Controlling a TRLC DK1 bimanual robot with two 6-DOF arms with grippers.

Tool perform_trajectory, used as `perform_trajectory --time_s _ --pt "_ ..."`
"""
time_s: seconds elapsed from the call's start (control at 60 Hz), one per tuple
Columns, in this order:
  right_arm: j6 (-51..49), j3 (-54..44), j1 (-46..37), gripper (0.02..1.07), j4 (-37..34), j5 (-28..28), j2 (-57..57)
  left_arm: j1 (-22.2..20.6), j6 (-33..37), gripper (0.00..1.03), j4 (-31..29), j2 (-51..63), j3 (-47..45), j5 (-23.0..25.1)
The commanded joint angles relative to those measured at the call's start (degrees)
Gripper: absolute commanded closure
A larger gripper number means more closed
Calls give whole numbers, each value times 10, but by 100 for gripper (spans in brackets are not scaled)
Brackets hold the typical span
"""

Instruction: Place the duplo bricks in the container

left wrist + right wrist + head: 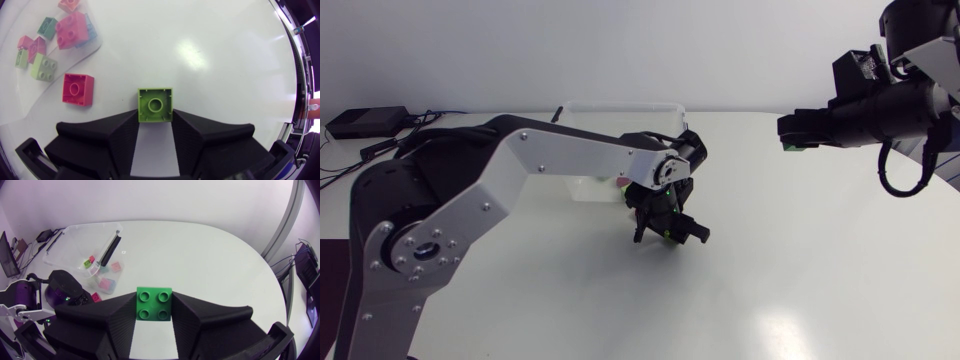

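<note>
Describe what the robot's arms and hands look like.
The left arm has flat silver-grey links studded with screws and black joints. The right arm shows mostly black, with a black cable looped below it. The left hand and right hand are matte black, each with two broad wedge-shaped fingers.

**Table clearance and obstructions**

Open: bare table (800,280), near and right of the left gripper (668,232).
Blocked: left arm (570,155) lying across the container's (620,103) near side; pink brick (77,89) beside the lime brick (155,105) clamped in that gripper.
Far right, raised: right gripper (790,130) clamping a green brick (155,304).
</note>
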Motion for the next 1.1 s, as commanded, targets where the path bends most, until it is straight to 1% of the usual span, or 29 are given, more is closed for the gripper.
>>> perform_trajectory --time_s 0.0,0.083,0.267,0.467,0.6,0.65,0.7,0.867,0.917,1.083 --pt "2 14 8 80 -7 0 -6 -1 -11 90 14 -3 -11 -5" --pt "2 24 14 80 -6 0 -1 0 -10 91 23 -25 -30 -6" --pt "15 65 45 80 -7 11 27 18 -7 91 48 -125 -101 -7" --pt "33 103 89 80 -6 29 66 45 -7 91 50 -244 -149 -36" --pt "40 127 124 80 1 38 99 74 -7 91 53 -313 -174 -39" --pt "41 136 136 80 5 45 113 86 -7 91 61 -338 -186 -50" --pt "41 147 150 80 8 53 129 99 -6 91 70 -361 -196 -51" --pt "37 190 183 80 20 70 192 148 -1 91 89 -414 -212 -51" --pt "33 204 191 80 22 73 210 156 3 91 95 -423 -213 -51" --pt "19 249 201 79 30 79 270 195 16 91 150 -441 -225 -51"
